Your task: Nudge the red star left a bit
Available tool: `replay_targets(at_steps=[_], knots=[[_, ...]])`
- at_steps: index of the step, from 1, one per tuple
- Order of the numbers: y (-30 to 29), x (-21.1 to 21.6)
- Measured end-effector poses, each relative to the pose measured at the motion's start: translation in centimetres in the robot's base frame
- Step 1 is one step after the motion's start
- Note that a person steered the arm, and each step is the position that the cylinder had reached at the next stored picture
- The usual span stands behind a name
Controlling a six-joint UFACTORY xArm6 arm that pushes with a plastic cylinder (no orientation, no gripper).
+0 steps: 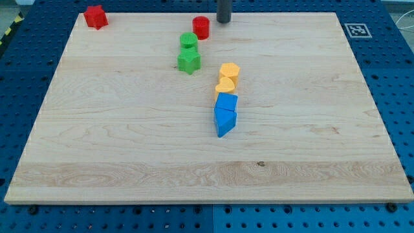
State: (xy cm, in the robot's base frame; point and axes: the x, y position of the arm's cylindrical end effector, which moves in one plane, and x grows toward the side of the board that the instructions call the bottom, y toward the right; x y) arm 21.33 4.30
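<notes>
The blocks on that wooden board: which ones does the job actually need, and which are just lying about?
Part of the job:
- red star, far at the view's top left corner
- my tip, at the top edge, just right of the red cylinder

Just lying about:
- red cylinder
- two green blocks
- two yellow blocks
- two blue blocks

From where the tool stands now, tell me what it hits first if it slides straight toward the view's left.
Probably the red cylinder: my tip sits just to its right near the board's top edge. The red star lies far beyond, at the top-left corner. Depth is unclear; the tip may pass just behind the cylinder.
</notes>
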Motion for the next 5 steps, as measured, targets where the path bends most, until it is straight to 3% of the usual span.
replay_targets(at_steps=[2,5], knots=[[2.2,1.2],[0.4,4.0]])
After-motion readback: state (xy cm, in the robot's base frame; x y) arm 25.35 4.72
